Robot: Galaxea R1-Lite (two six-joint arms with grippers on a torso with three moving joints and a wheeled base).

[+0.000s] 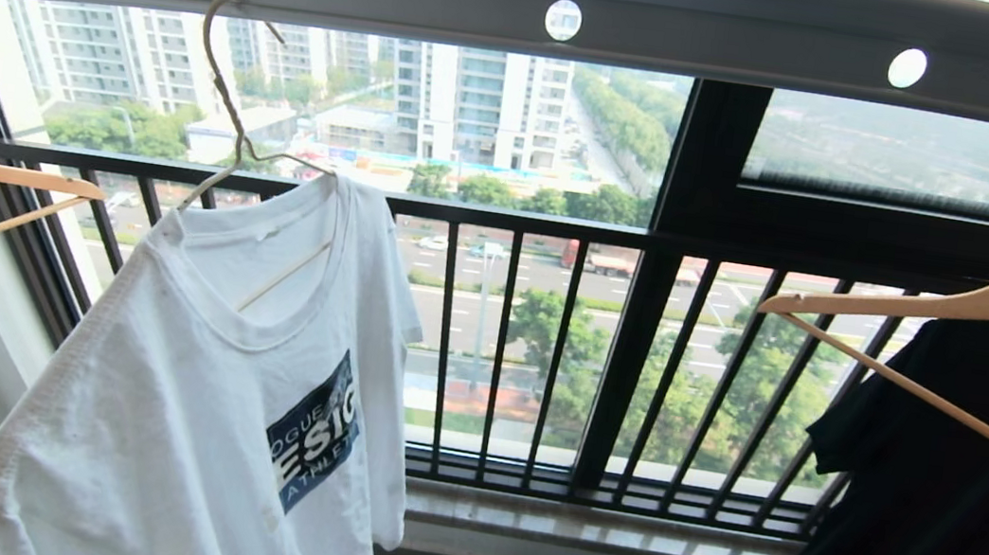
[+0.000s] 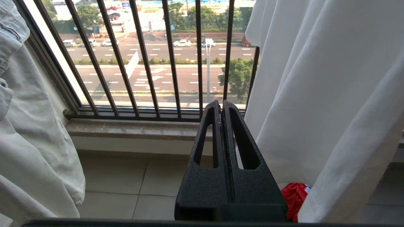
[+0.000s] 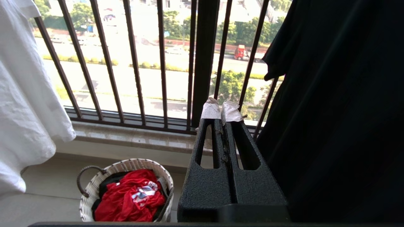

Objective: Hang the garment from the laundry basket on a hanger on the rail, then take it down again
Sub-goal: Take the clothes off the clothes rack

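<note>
While the white T-shirt (image 1: 230, 396) hangs on the thin wire hanger (image 1: 231, 104), whose hook sits in a round hole of the grey rail (image 1: 729, 22), neither gripper touches it. With its fingers pressed together on nothing, the left gripper (image 2: 221, 105) has the shirt's fabric just beside it at about three o'clock in the left wrist view. Equally closed and empty, the right gripper (image 3: 222, 108) is well apart from the shirt at nine o'clock, with the laundry basket (image 3: 91, 192) at eight o'clock holding a red cloth (image 3: 129, 197).
</note>
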